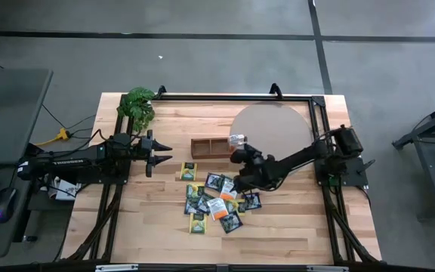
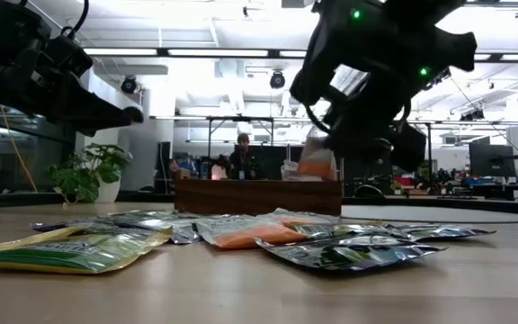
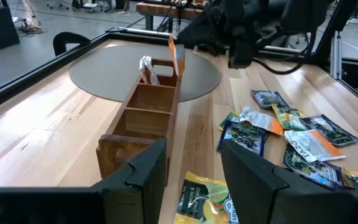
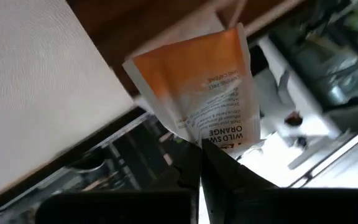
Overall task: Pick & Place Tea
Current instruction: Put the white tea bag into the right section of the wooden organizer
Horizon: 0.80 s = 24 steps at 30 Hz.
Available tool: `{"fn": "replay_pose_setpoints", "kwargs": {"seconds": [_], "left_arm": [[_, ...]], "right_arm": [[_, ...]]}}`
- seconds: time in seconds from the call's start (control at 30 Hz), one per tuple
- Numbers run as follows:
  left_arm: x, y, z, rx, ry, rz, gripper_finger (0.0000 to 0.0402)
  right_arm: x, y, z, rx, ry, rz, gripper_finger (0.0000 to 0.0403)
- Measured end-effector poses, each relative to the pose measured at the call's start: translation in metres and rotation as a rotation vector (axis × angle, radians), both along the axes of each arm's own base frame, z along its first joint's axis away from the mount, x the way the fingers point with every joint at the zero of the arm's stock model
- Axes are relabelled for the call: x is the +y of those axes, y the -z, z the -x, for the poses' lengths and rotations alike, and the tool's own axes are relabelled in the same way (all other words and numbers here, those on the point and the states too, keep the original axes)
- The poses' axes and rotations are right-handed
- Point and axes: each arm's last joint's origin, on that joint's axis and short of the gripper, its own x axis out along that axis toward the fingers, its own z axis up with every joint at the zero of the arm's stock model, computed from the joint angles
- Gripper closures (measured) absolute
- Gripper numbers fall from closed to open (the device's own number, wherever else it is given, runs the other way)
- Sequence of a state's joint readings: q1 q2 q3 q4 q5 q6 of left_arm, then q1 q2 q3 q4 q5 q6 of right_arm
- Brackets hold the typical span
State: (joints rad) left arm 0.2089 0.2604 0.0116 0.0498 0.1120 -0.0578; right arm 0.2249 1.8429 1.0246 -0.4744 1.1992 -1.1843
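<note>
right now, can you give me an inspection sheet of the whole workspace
surface: wooden table with a round grey mat at the back
job's things: wooden tray by the mat, one tea bag in its end compartment; pile of tea bags loose in front
clutter: potted plant at the back left corner
grippers: right gripper shut on an orange tea bag over the tray's end; left gripper open, empty, left of the tray
cables: yellow cable off the table's left edge
surroundings: a person far behind
</note>
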Motion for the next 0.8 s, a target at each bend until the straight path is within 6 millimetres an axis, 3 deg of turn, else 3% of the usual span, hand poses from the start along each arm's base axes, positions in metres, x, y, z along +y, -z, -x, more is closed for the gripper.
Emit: {"fn": "replay_pose_setpoints", "kwargs": {"seconds": [0.37, 0.8], "left_arm": [[0.000, 0.000, 0.000, 0.000, 0.000, 0.000, 0.0252], [0.000, 0.000, 0.000, 0.000, 0.004, 0.001, 0.0252]], "right_arm": [[-0.016, 0.005, -0.003, 0.079, -0.040, 0.037, 0.0403], [-0.025, -0.013, -0.008, 0.052, -0.058, 0.037, 0.0403]]}}
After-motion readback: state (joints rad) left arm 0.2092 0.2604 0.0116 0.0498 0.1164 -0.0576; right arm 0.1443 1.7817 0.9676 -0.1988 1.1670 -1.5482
